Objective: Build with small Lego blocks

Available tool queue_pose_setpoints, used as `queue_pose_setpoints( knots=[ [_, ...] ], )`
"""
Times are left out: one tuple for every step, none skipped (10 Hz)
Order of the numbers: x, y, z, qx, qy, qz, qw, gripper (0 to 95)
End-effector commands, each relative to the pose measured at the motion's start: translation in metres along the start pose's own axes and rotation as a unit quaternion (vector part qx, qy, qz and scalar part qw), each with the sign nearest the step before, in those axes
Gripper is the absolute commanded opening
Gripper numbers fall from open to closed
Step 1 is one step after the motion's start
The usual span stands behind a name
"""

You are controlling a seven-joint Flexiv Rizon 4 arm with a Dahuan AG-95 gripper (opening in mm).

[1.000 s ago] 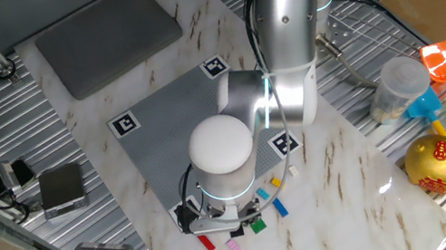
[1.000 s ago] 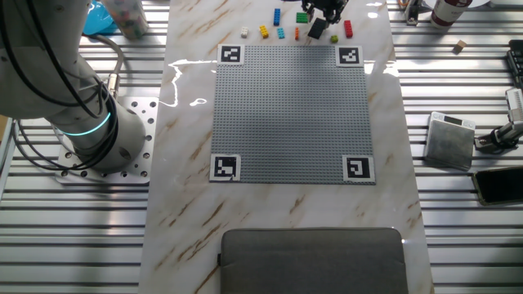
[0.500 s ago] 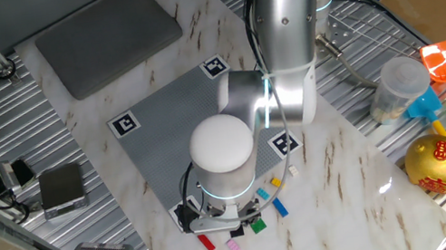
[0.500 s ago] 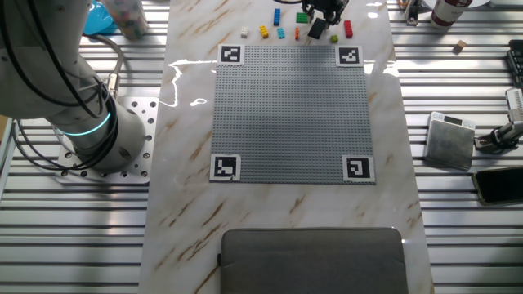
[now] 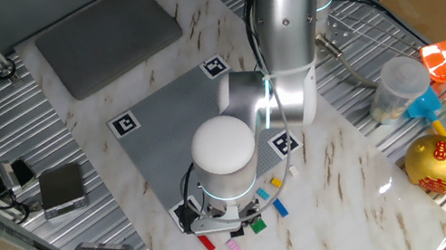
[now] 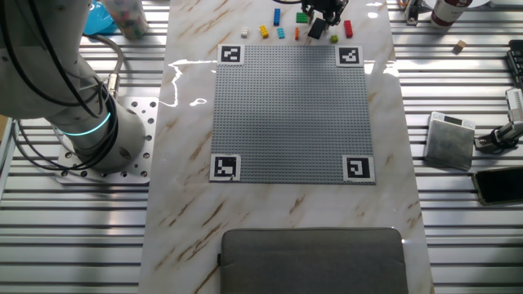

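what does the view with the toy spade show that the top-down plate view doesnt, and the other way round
Only the spade view shows the orange toy spade, the gold piggy bank and a pink brick beside the arm's wrist.

Only the plate view shows all four corner markers of the grey studded plate and the arm's base.

Both show the gripper low over the row of small bricks at the plate's edge, the red brick, and the grey pad beyond the opposite edge. Neither shows clearly whether the jaws are open.
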State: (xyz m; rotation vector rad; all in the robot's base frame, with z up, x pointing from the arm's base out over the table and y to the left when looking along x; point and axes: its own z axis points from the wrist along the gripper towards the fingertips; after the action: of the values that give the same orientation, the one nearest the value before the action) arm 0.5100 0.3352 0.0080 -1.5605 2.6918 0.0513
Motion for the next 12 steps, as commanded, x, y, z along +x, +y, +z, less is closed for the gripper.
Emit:
queue_pose_setpoints(
  knots=[
    [0.0005, -0.0007, 0.0013, 0.002, -0.001, 0.001, 1.0, 38.0],
    [0.0007, -0.001, 0.0022, 0.002, -0.001, 0.001, 1.0, 38.0],
    [0.001, -0.0013, 0.0033, 0.003, -0.001, 0.002, 1.0, 38.0],
    [0.0009, -0.0014, 0.0033, 0.003, -0.002, 0.003, 1.0, 38.0],
    [0.0009, -0.0013, 0.0032, 0.003, -0.002, 0.004, 1.0, 38.0],
    [0.0009, -0.0013, 0.0032, 0.003, -0.002, 0.003, 1.0, 38.0],
    [0.0009, -0.0012, 0.0029, 0.003, -0.002, 0.002, 1.0, 38.0],
    [0.0009, -0.0012, 0.0029, 0.003, -0.002, 0.001, 1.0, 38.0],
    [0.0008, -0.0012, 0.0029, 0.003, -0.002, 0.0, 1.0, 38.0],
    [0.0008, -0.0012, 0.0029, 0.004, -0.002, -0.001, 1.0, 38.0],
    [0.0008, -0.0012, 0.0029, 0.004, -0.002, -0.002, 1.0, 38.0],
    [0.0007, -0.0012, 0.003, 0.006, -0.003, -0.003, 1.0, 19.0]
  ],
)
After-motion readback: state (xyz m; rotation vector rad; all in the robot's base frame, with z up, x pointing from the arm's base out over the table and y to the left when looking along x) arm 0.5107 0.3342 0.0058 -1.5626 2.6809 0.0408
